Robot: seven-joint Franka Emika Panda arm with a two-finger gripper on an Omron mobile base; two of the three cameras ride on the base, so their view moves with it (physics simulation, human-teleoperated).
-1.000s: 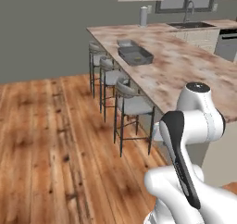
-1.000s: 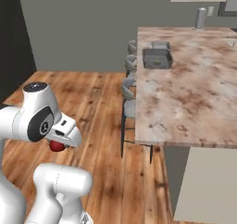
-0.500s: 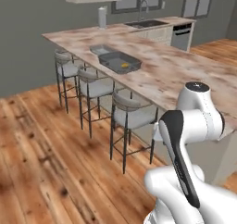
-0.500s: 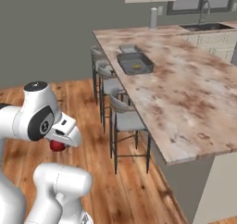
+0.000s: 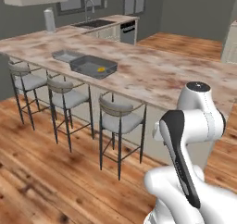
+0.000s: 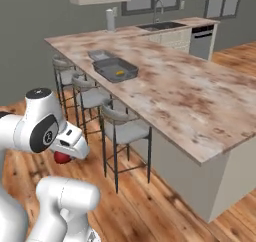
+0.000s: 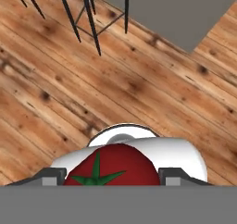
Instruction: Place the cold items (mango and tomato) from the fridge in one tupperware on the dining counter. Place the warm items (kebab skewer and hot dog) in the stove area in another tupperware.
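Kitchen with a long marbled dining counter (image 6: 190, 101) above wooden flooring.
Ahead and left of the robot, a tupperware (image 6: 116, 69) holds the mango (image 6: 119, 73); the claw (image 6: 67, 155), low beside the base, pinches the tomato (image 7: 112, 165).

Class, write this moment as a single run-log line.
claw: shut on tomato | mango: in tray on counter | tomato: not yet placed

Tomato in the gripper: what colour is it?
Deep red tomato with a green star-shaped calyx; it shows best in the hand view.
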